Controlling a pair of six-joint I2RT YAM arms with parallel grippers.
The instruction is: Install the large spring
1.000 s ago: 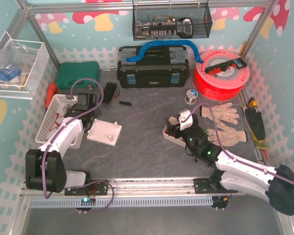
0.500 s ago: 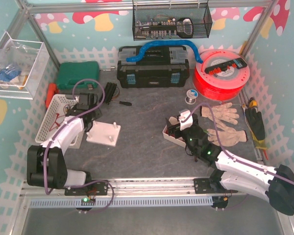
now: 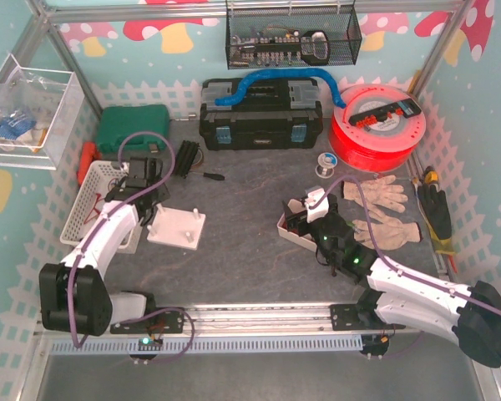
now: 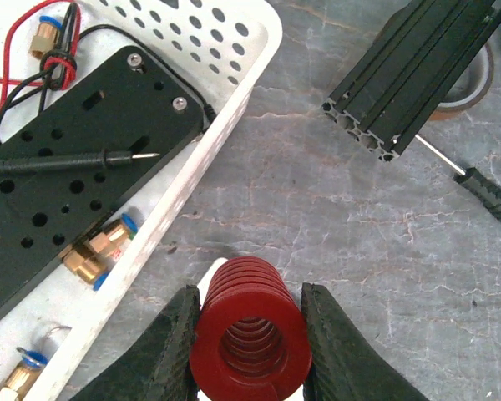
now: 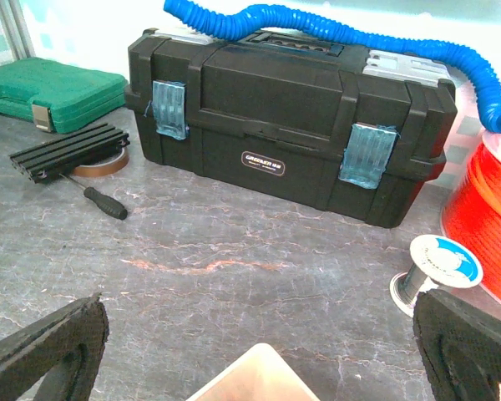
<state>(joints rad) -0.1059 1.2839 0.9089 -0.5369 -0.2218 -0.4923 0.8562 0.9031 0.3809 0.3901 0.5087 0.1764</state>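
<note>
A large red coil spring [image 4: 250, 334] sits between the two dark fingers of my left gripper [image 4: 250, 291], which is shut on it, its hollow end facing the camera. A white rounded edge [image 4: 207, 271] shows just beneath the spring. From above, the left gripper [image 3: 149, 203] hangs at the left rim of the white base plate [image 3: 180, 230], which carries upright pegs. My right gripper [image 5: 259, 347] stands wide open with nothing between its fingers, above the corner of a pale box [image 5: 255, 376]; seen from above, the right gripper [image 3: 306, 215] is right of centre.
A white perforated basket [image 4: 234, 50] with a black plate, wires and brass fittings lies left of the spring. A black extrusion [image 4: 417, 75] and a screwdriver [image 4: 488, 196] lie beyond. At the back stand a black toolbox [image 5: 292, 125], a green case [image 5: 50, 92] and a red spool [image 3: 376, 125]. Gloves [image 3: 380, 209] lie right.
The left arm has shifted slightly, its wrist edging toward the back left with the spring still held. The right arm has not moved.
</note>
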